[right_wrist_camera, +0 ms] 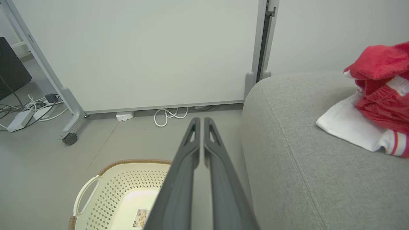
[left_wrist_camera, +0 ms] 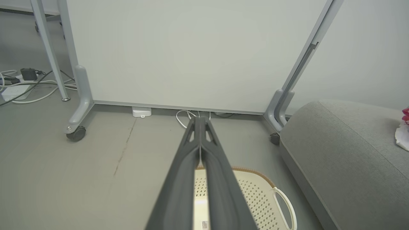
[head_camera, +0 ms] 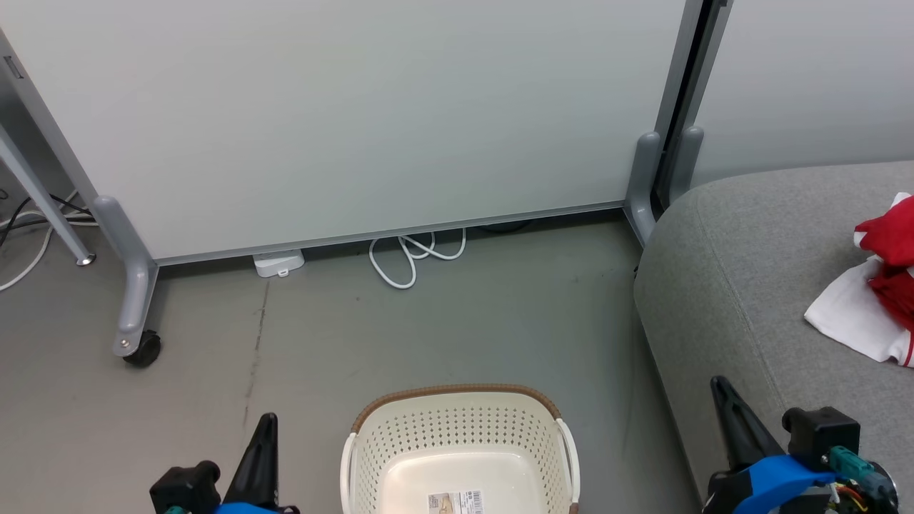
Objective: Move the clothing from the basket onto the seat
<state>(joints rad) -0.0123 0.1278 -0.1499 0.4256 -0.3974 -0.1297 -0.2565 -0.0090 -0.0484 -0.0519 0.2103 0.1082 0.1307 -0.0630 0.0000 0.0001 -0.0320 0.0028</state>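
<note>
Cream basket [head_camera: 457,428], one; grey seat [head_camera: 742,285], one

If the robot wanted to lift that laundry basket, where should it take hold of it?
A white side handle looks best: it stands off the basket's perforated wall as an open loop, so a finger could slip in from above. The basket sits upright on the floor, leaving both handles free.
</note>
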